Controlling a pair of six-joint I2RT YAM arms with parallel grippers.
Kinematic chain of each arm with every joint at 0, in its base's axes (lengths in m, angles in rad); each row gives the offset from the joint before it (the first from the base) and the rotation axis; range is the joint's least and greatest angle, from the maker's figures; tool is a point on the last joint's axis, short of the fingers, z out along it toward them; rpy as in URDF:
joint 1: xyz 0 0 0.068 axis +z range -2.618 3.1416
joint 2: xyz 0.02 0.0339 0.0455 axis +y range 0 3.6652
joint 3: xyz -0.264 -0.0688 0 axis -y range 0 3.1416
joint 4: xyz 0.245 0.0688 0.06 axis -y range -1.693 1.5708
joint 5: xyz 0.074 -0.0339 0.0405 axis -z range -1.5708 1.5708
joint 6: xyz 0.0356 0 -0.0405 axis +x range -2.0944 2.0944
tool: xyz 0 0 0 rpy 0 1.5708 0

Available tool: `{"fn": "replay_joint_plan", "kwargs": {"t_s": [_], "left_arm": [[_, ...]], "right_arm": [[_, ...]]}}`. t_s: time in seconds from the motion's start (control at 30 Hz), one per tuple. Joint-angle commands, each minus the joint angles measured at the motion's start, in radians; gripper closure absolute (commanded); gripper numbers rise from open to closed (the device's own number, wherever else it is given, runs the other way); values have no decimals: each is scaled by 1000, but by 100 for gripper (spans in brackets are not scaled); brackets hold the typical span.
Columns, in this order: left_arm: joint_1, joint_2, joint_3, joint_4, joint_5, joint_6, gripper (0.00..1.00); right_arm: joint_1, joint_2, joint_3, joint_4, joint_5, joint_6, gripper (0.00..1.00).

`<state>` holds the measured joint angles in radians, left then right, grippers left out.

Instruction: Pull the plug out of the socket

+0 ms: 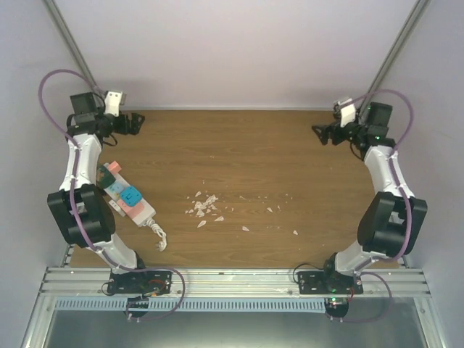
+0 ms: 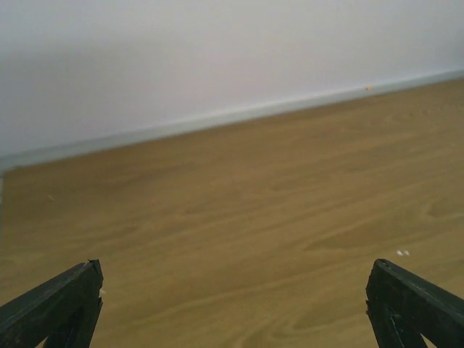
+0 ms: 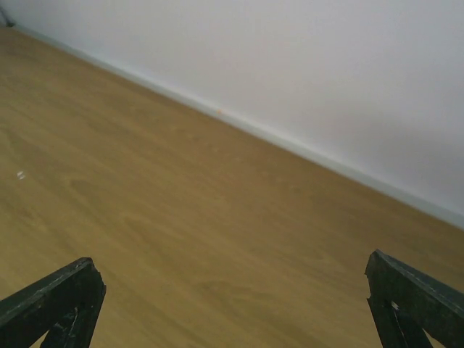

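Left end effector (image 1: 135, 123) and right end effector (image 1: 320, 134) gape empty as the stiff, light-looking socket (image 1: 130, 197) at eight o'clock suits a crosswise grip.

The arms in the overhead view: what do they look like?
The left arm and right arm are white links between bulky black joint housings, each trailed by a looping purple cable. The left end effector and right end effector are black, with wedge-shaped fingers, each topped by a small white block. A small green light shows on the right arm.
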<state>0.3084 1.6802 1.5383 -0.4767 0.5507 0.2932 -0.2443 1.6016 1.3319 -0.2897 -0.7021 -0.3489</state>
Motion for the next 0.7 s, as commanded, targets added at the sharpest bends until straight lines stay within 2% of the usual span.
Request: {"fn": "replay_joint_plan", "kwargs": {"t_s": [0.0, 0.3, 0.67], "left_arm": [[-43, -74, -94, 40, -31, -37, 1], [-105, -211, -266, 34, -64, -77, 1], [-121, -341, -319, 8, -55, -109, 1]], "right_arm": [[99, -64, -103, 84, 60, 40, 0], [430, -69, -226, 181, 222, 90, 0], [849, 52, -163, 223, 335, 115, 0]]}}
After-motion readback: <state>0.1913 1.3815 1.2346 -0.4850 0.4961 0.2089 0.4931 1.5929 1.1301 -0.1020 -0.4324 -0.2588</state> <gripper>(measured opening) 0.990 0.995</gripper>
